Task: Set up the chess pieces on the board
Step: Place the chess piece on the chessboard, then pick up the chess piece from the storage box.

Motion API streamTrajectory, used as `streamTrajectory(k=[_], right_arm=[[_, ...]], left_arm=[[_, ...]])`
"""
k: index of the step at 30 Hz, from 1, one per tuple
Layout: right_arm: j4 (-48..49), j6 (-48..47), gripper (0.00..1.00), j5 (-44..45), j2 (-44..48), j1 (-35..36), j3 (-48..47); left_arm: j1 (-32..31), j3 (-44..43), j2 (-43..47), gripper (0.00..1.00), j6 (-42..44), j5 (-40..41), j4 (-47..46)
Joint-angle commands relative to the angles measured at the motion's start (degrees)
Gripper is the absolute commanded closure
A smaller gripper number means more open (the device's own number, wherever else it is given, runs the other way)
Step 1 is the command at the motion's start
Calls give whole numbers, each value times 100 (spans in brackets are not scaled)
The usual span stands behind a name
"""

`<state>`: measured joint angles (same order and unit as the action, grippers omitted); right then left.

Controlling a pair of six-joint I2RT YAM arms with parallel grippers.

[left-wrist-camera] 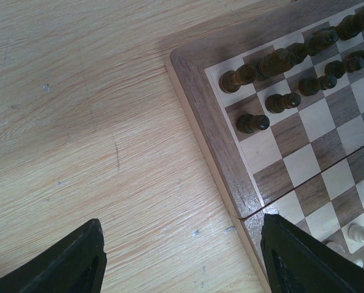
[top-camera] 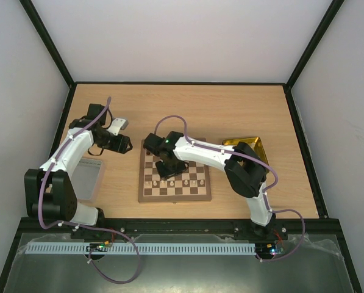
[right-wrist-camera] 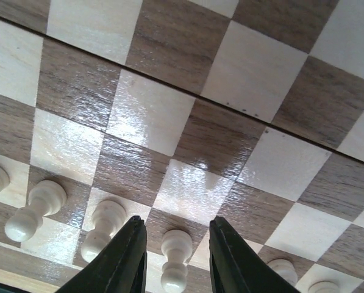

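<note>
The board lies mid-table. In the left wrist view several dark brown chess pieces stand on the squares at its corner, inside the brown border. Cream pieces line its near rows. My right gripper hangs low over the board, open. A cream pawn stands upright between its fingers with a gap on each side. More cream pieces stand beside it. My left gripper is open and empty, above the bare table at the board's left edge.
A shiny yellow tray sits right of the board, partly under the right arm. A grey translucent lid lies at the left by the left arm's base. Black frame rails and walls bound the table.
</note>
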<state>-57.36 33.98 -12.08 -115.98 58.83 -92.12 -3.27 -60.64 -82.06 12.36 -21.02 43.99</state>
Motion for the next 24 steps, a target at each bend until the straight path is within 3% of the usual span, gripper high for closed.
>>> streamTrajectory(k=[1,6,14,24], right_arm=[[-368,96,73,428,172,-39,-219],[-671,199,76,923,733,-479,-80],[-252,427,74,947,2613,-2705,2054],[381,670,74,651,3283,-4361,3442]], left_arm=[[-25,99,133,29,-49,-87,22],[-25,117,171,29,-45,-78,22],[-31,144,208,29,-57,-105,5],[-34,140,178,29,-58,-83,-4]])
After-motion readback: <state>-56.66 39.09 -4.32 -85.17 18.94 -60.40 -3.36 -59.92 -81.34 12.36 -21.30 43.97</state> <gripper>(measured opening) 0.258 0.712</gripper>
